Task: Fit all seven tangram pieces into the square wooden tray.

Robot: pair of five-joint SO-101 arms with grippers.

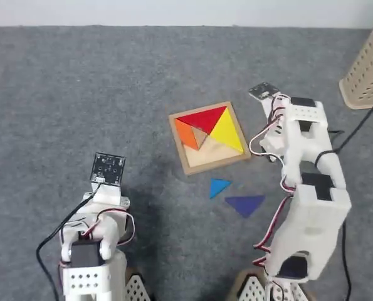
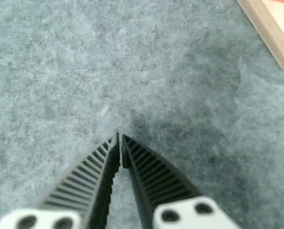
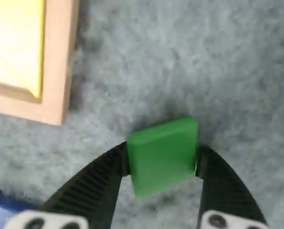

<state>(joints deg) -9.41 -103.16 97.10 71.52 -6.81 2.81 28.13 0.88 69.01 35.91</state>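
Observation:
The square wooden tray (image 1: 185,163) lies mid-table with a red (image 1: 204,117), a yellow (image 1: 228,133) and an orange piece (image 1: 185,134) in it. A light blue triangle (image 1: 219,187) and a dark blue triangle (image 1: 244,204) lie on the carpet in front of it. My right gripper (image 3: 162,153) is shut on a green piece (image 3: 163,143) just outside the tray's rim (image 3: 56,62), close to the carpet. The right arm (image 1: 305,157) stands beside the tray's right side. Over bare carpet left of the tray, my left gripper (image 2: 119,139) is shut and holds nothing.
A perforated beige holder (image 1: 368,69) stands at the far right edge. Grey carpet covers the table. The tray's corner (image 2: 270,28) lies well beyond my left gripper. The left arm's base (image 1: 92,263) sits at the front left.

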